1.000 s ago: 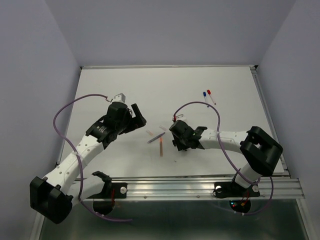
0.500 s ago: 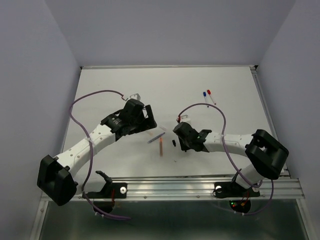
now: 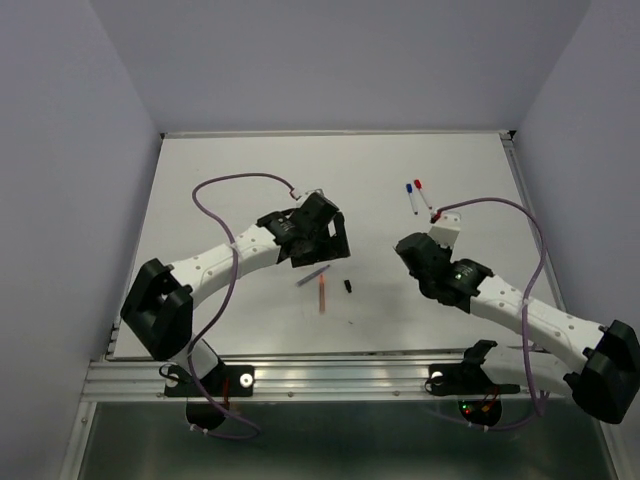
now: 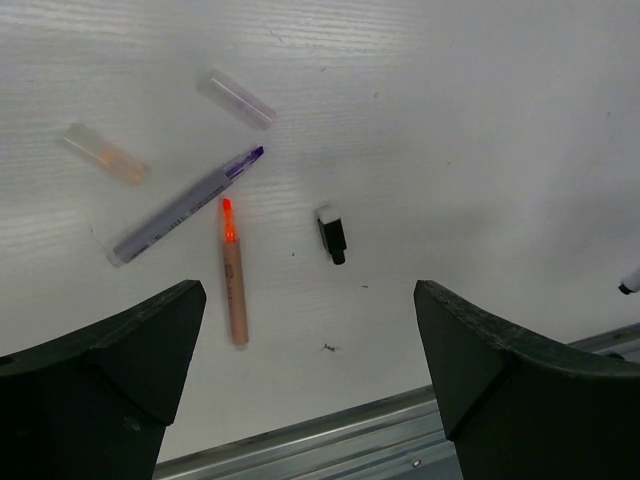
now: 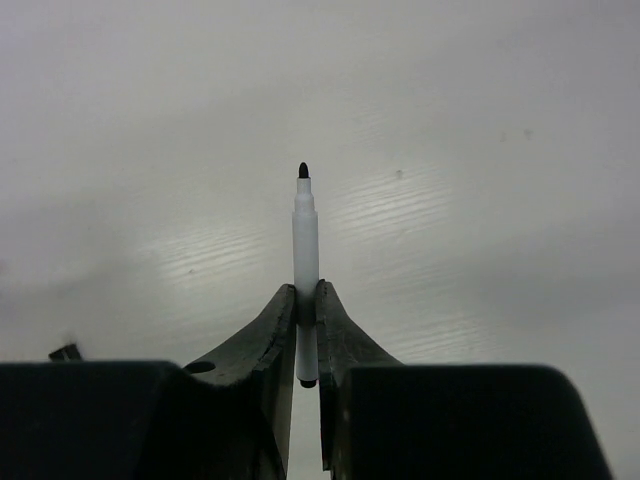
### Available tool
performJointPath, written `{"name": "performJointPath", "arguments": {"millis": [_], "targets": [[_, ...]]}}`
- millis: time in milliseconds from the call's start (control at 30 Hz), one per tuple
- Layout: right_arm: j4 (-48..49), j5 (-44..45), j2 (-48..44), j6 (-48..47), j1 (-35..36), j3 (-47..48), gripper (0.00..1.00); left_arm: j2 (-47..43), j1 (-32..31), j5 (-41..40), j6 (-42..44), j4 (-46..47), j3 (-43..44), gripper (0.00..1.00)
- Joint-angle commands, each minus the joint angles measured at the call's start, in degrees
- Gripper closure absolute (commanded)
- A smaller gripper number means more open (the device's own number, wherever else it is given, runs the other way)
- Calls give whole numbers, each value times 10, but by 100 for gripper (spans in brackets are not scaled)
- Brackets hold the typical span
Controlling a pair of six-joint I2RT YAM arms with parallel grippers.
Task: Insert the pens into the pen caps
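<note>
My right gripper [image 5: 306,300] is shut on a white pen [image 5: 304,240] with a black tip, held clear of the table; in the top view this gripper [image 3: 413,250] is right of centre. My left gripper [image 3: 322,245] is open and empty above a grey pen [image 4: 185,205], an orange pen [image 4: 233,275] and a black cap [image 4: 331,233]. A pale clear cap [image 4: 240,98] and a pale orange cap [image 4: 105,155] lie beyond them. In the top view I see the grey pen [image 3: 313,276], the orange pen [image 3: 321,295] and the black cap [image 3: 348,286].
Two white pens, one with a blue cap [image 3: 411,192] and one with a red cap [image 3: 420,188], lie at the back right of the white table [image 3: 250,180]. A metal rail [image 3: 350,370] runs along the near edge.
My right gripper has pulled away to the right with the white pen, leaving the black cap behind. My left arm has swung right, over the loose pens and caps.
</note>
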Motion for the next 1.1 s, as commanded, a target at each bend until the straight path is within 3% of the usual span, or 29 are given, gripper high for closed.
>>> {"name": "performJointPath", "arguments": {"millis": [0, 433, 733, 867, 1067], "targets": [[-65, 93, -30, 40, -55, 21, 99, 40, -18, 2, -23, -11, 47, 1], [-66, 132, 9, 28, -65, 38, 99, 168, -58, 17, -88, 1, 86, 12], [-62, 128, 10, 18, -65, 38, 99, 220, -63, -8, -110, -26, 110, 25], [-59, 126, 5, 16, -71, 37, 99, 234, -69, -5, -109, -29, 121, 35], [-54, 124, -1, 14, -71, 33, 99, 254, -81, -28, -121, -59, 134, 41]]}}
